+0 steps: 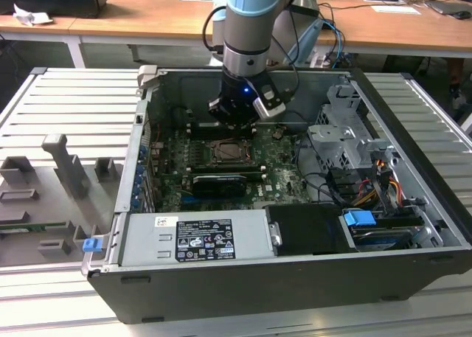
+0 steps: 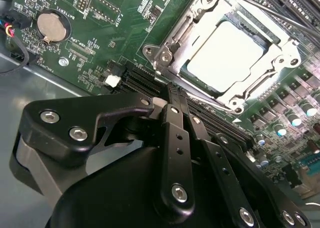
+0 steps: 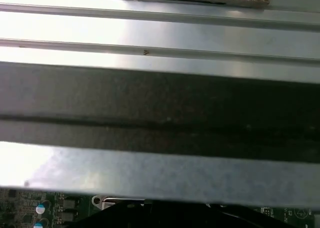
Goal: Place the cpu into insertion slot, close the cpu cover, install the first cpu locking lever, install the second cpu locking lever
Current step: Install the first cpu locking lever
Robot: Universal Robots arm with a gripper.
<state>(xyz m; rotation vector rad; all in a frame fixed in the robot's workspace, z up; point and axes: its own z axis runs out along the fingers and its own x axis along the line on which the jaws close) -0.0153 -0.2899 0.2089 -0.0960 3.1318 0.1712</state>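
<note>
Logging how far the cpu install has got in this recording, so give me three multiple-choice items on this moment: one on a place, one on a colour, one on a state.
1. Where is the cpu?
A. On the grooved table outside the case
B. Seated on the motherboard
C. On top of the power supply

2. What colour is the motherboard?
A. Green
B. Red
C. White

3. How does the cpu cover stand?
A. Swung upright on its hinge
B. Taken off and lying beside the case
C. Lowered flat around the cpu

Answers:
1 B: the second wrist view shows the pale metal top of the chip lying on the board.
2 A: the board is green in the second wrist view.
3 C: the silvery frame lies flat around the chip, whose top shows through its open centre.
</note>
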